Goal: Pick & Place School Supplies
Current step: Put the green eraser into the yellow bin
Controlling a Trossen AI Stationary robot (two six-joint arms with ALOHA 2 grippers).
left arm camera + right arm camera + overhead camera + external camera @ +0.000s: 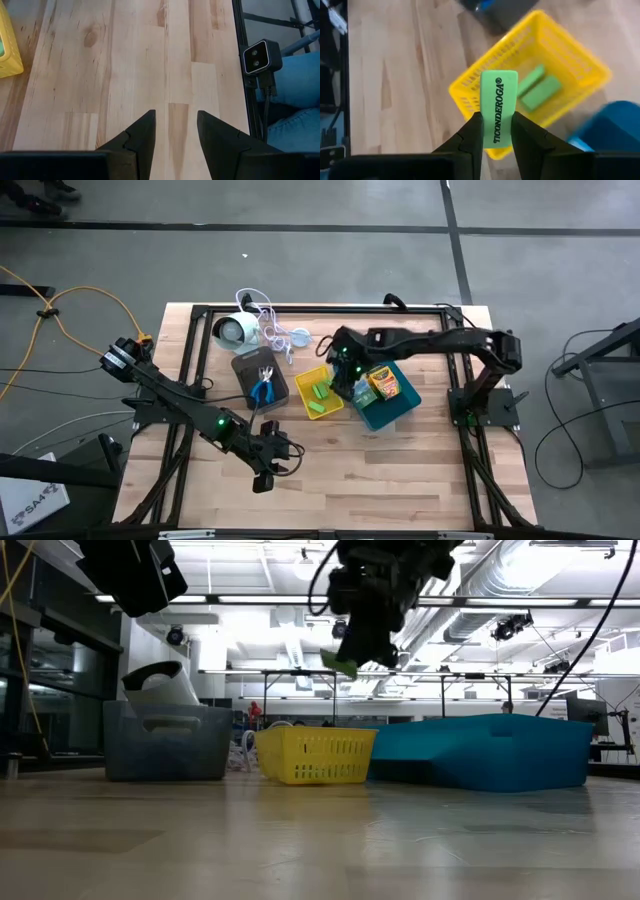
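Right now we have the right gripper (496, 131) closed on a bright-green eraser (498, 110) printed TICONDEROGA, held high above the yellow tray (570, 65), which fills the upper right of the right wrist view and already holds three more green blocks (540, 89). In the high view our right gripper (341, 370) sits at centre frame, between the yellow tray (303, 382) and the blue tray (405, 405), where a printed yellow-orange box (382, 385) lies. We judge the main risk to be a drop from this height: the eraser hangs over the tray's near rim rather than its middle, so on release it could clip the mesh wall and bounce onto the wood. The fingers also grip only its lower part, so it could tilt as they part. Only the low view shows how far the gripper (345, 658) rides above the yellow tray (315, 755); only the high view shows the blue-handled pliers (263, 388) in the grey tray (247, 365), at centre left. Our left gripper (175, 131) waits with its fingers parted and holding nothing, over bare table (140, 60) at lower centre of the high view.
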